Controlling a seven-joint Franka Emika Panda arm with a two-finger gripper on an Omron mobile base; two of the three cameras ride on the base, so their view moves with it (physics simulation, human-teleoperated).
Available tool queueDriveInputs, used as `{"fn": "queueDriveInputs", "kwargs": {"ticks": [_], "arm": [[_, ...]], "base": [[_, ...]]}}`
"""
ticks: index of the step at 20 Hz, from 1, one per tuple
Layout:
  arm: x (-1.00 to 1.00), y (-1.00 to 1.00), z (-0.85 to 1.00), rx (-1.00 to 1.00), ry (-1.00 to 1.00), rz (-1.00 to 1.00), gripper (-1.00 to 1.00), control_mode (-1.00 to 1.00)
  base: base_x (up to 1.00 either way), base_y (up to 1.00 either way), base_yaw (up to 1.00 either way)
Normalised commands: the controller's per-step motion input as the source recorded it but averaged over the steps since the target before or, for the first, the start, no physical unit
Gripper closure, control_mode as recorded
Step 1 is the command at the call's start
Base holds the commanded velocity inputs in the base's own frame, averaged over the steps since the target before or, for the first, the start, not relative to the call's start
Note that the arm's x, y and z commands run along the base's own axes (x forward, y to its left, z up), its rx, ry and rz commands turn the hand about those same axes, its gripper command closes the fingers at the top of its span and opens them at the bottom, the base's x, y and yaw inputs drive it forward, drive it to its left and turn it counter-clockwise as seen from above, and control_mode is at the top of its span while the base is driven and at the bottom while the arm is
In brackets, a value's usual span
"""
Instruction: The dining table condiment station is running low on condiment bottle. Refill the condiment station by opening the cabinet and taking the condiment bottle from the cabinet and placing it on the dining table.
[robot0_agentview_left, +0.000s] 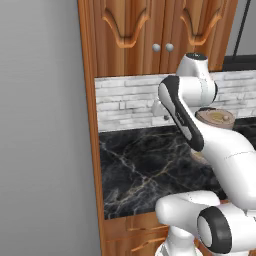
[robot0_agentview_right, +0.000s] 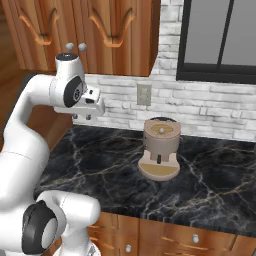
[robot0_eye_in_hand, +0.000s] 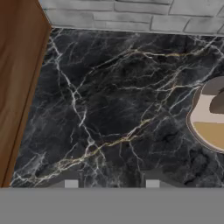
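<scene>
The cabinet (robot0_agentview_left: 130, 35) (robot0_agentview_right: 92, 30) hangs above the counter with both carved doors closed and its two round silver knobs (robot0_agentview_left: 163, 47) (robot0_agentview_right: 76, 47) side by side. My gripper (robot0_agentview_right: 82, 118) (robot0_eye_in_hand: 111, 183) hangs below the knobs, over the black marble counter, pointing down at it. In the hand view its two fingertips (robot0_eye_in_hand: 70, 183) stand apart with only bare marble between them, so it is open and holds nothing. The condiment bottle is hidden. The dining table is out of view.
A round tan coffee appliance (robot0_agentview_right: 160, 147) (robot0_agentview_left: 216, 117) (robot0_eye_in_hand: 210, 116) stands on the black marble counter (robot0_agentview_left: 145, 170) to my gripper's right. A tall wooden side panel (robot0_agentview_left: 90, 125) (robot0_eye_in_hand: 17, 78) bounds the counter on the left. Brick backsplash, an outlet (robot0_agentview_right: 144, 94) and a dark window (robot0_agentview_right: 220, 35) lie behind.
</scene>
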Motion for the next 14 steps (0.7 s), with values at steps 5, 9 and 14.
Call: {"fn": "queueDriveInputs", "kwargs": {"ticks": [5,9,14], "arm": [[-0.52,0.04,0.0,-0.05,-0.27,0.0,-1.0,-1.0],[-0.99,0.08,0.03,-0.1,-0.8,0.02,-1.0,-1.0],[-0.19,-0.07,0.63,0.1,-0.45,0.01,-1.0,-1.0]], "base": [[0.0,0.0,0.0],[0.0,0.0,0.0],[0.0,0.0,0.0]]}}
